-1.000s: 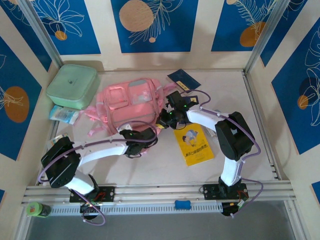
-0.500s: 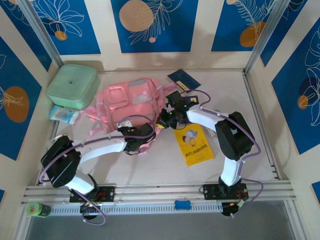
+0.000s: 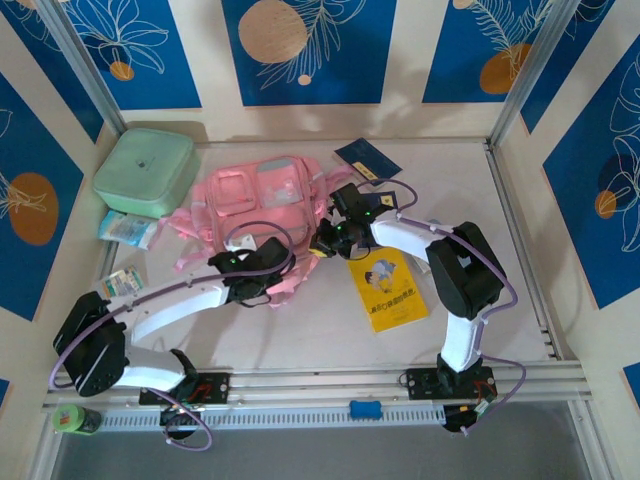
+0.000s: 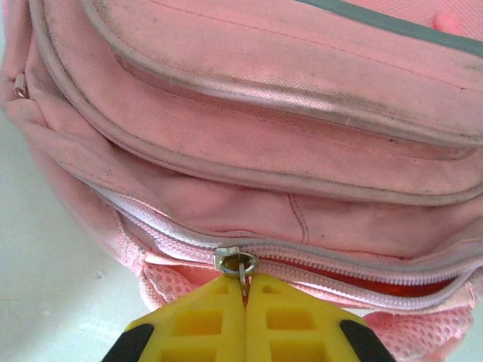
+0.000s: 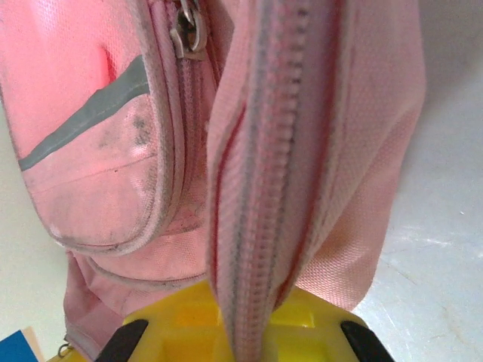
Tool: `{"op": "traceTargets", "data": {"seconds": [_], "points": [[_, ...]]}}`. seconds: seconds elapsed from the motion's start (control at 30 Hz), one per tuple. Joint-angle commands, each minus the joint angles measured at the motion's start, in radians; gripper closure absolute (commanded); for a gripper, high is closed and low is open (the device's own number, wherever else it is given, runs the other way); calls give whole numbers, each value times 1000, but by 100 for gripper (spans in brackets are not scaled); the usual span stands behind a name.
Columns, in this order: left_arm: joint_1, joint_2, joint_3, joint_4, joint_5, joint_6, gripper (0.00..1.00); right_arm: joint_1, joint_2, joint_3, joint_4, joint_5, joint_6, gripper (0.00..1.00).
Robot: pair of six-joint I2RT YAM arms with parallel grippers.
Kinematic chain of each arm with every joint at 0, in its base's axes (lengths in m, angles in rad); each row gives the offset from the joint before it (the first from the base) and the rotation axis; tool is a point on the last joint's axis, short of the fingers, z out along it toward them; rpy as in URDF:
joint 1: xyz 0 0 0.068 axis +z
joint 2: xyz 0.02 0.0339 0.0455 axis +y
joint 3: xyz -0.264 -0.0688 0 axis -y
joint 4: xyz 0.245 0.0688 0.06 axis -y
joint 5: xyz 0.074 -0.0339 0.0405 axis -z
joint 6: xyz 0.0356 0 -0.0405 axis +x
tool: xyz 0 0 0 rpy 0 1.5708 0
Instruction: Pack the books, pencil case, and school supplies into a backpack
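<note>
Jaws on both our arms are closed on the backpack (image 3: 262, 205), which lies flat at the middle of the bench (image 3: 300, 340), toward the back.

Far left, a mint green box (image 3: 145, 172) sits in the back corner, just beside the backpack, with a small packet (image 3: 128, 229) in front of it.

Next, our left jaws are pressed fully together on the small metal ring of the zipper pull (image 4: 240, 265), at the near edge of the backpack. A slit of red lining shows on one side of the pull, so we judge the main zipper is partly open.

Our right jaws are clamped on a raised fold of pink fabric and zipper track (image 5: 256, 188) at the backpack's right end.

Right of that, the yellow book (image 3: 388, 288) lies flat on the bench, and two navy books lie behind it.

To do this step well, we should draw the pull along the line of the teeth, not upward, while the right jaws hold the fabric taut against it. That ring is tiny and could slip out, so a slow, even pull seems wise. The mouth must open wide enough for the yellow book.
</note>
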Motion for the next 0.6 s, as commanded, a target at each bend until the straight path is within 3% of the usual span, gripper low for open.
{"op": "traceTargets", "data": {"seconds": [0.0, 0.07, 0.37, 0.47, 0.57], "points": [[21, -53, -16, -35, 27, 53, 96, -5, 6, 25, 0, 20, -57, 100], [38, -76, -43, -47, 60, 81, 100, -26, 2, 24, 3, 5, -69, 100], [181, -186, -205, -2, 279, 254, 100, -90, 14, 86, -76, -32, -174, 100], [233, -202, -243, 7, 306, 282, 100, -102, 17, 96, -79, -60, -195, 100], [265, -213, -245, -12, 254, 307, 100, -114, 20, 129, -120, -65, -235, 100]]}}
